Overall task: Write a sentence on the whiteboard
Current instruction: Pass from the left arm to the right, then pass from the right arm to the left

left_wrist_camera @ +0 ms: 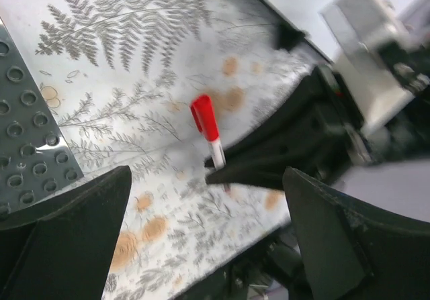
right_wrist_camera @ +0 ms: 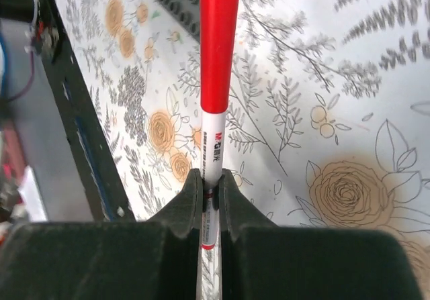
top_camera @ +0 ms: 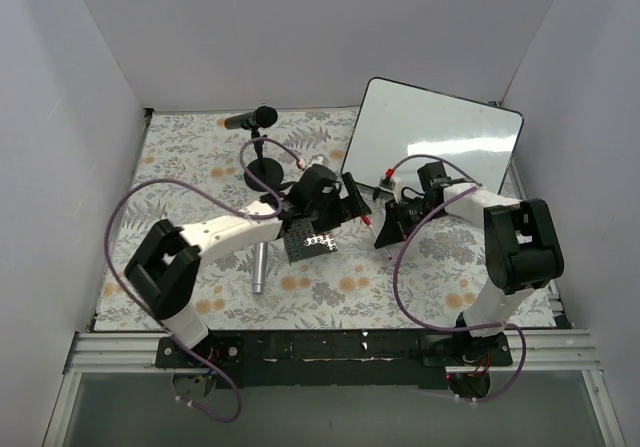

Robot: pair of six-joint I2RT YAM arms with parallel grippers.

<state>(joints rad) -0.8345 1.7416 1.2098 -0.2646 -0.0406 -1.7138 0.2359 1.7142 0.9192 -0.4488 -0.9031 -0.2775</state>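
rail [top_camera: 330, 348], floral cloth [top_camera: 190, 157], whiteboard [top_camera: 440, 127], white walls [top_camera: 300, 27]

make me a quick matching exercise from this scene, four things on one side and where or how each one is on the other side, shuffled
Things:
1. red marker
2. left gripper
3. whiteboard
4. microphone

Place or state:
A. propped up at the far right
B. open, holding nothing
C. on a small stand at the far side, left of centre
D. clamped in the right gripper

Pairs: 1-D, 2-B, 3-A, 4-C
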